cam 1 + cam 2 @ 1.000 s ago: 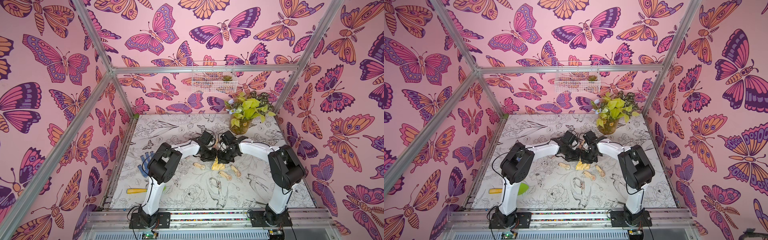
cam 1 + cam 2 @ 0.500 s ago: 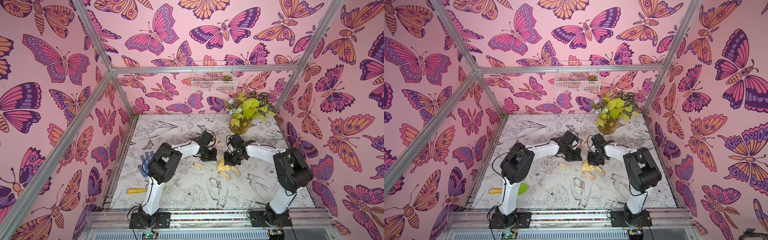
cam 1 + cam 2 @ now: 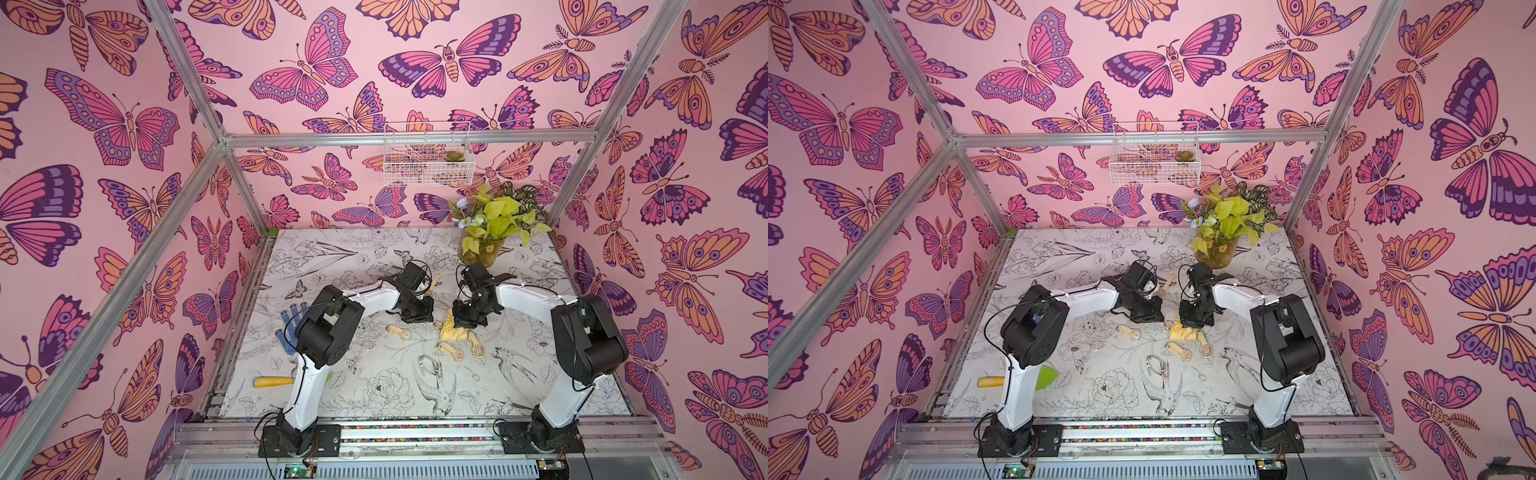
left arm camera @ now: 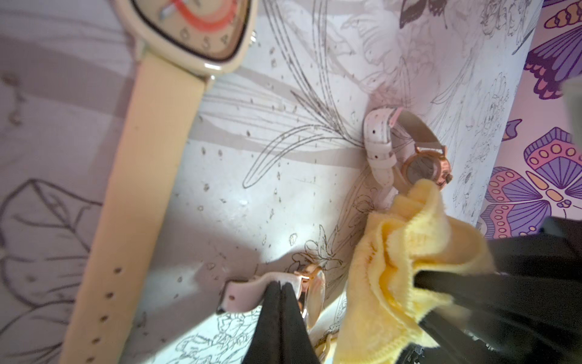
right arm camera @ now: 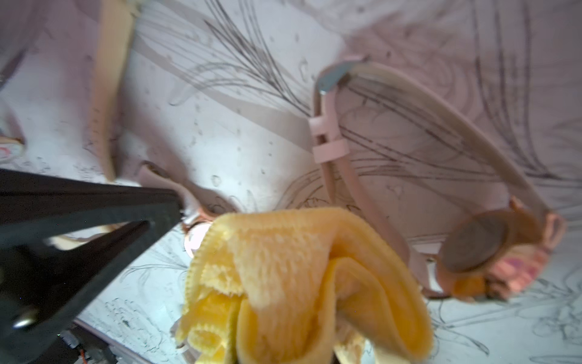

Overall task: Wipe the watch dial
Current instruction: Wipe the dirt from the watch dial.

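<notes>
Pinching: left gripper (image 4: 280, 286) closed on the white strap of a small rose-gold-cased watch (image 4: 310, 294) at mid-table | right gripper (image 4: 420, 296) clamped on a bunched fuzzy yellow cloth (image 4: 409, 245) | cloth edge at its dial (image 5: 193, 239), seemingly touching | long cream-strapped watch (image 4: 151, 176) lies apart on the floral-print table (image 4: 252, 176)

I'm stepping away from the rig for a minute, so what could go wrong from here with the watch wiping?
The left gripper pinches the held watch only by its strap, so wiping pressure might twist it or make it slip. The yellow cloth in the right gripper is bunched and sits close to a second watch, which a stroke could drag.
</notes>
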{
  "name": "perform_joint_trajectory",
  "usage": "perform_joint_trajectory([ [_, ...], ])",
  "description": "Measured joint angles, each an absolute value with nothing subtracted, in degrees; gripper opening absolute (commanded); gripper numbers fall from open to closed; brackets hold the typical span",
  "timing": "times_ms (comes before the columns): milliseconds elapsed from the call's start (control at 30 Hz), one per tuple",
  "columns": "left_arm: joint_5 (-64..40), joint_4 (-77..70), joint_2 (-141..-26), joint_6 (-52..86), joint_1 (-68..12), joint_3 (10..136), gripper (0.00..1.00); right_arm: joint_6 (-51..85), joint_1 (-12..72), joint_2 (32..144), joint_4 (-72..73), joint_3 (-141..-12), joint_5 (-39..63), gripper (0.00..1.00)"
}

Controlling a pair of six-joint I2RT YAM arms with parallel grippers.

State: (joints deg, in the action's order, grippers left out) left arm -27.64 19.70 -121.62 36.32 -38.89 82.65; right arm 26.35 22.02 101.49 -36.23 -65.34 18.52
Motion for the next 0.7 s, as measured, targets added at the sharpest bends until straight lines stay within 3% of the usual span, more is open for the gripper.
perform_joint_trajectory([
  [300, -27.7, 19.4, -121.6, 36.4, -38.9, 82.5, 0.00, 26.4, 21.9, 97.0, -36.8, -72.3, 23.5, 0.00],
  [700, -28.9, 16.7, -121.4, 36.5, -38.5, 80.7, 0.00, 28.5, 26.2, 102.8, -32.6, -69.3, 26.3, 0.00],
])
